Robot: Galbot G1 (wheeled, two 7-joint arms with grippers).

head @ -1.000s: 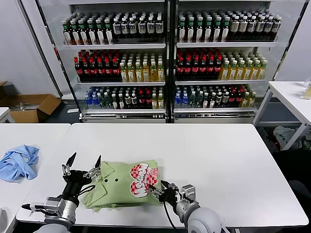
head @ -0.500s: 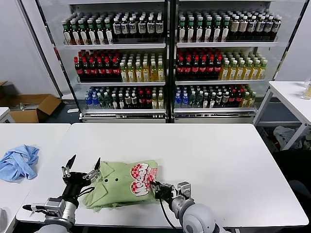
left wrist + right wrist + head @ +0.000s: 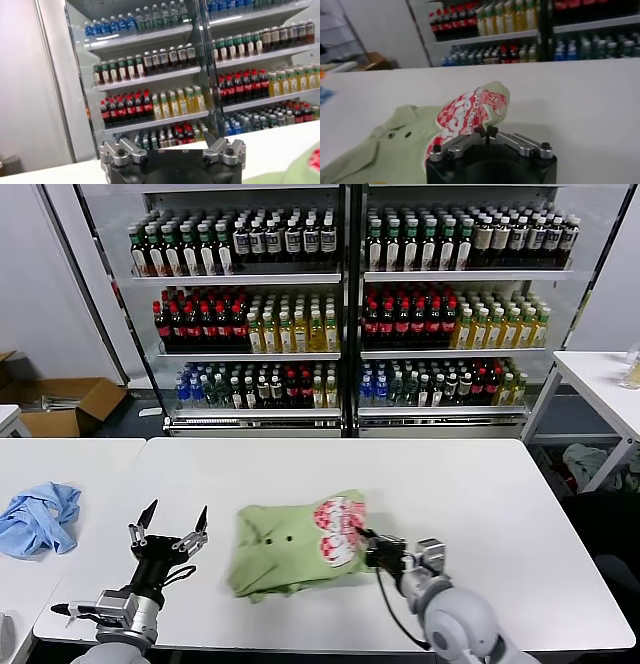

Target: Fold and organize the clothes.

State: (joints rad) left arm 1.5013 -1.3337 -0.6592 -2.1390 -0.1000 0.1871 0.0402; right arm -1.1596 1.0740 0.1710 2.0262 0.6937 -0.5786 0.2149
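The clothes are one light green collared shirt [image 3: 290,549], lying folded on the white table [image 3: 480,504] near its front edge. Its red-and-white chequered print [image 3: 338,532] is bunched up at the shirt's right side. My right gripper [image 3: 368,546] is shut on that right edge; in the right wrist view the gripper [image 3: 485,131] has its tips pinched together on the printed fabric [image 3: 465,112]. My left gripper [image 3: 177,512] stands open and empty, a short way left of the shirt. In the left wrist view the left gripper [image 3: 172,145] has only a green corner of the shirt [image 3: 300,170] beside it.
A crumpled light blue garment [image 3: 40,519] lies on the neighbouring table at the left. Glass-fronted drink coolers [image 3: 340,314] stand behind the table. A cardboard box [image 3: 60,404] sits on the floor at far left, and another white table [image 3: 600,384] stands at right.
My right gripper has shut on the shirt's right edge and pulled the shirt to the right, away from the left gripper. The left gripper has stayed open and nearly still.
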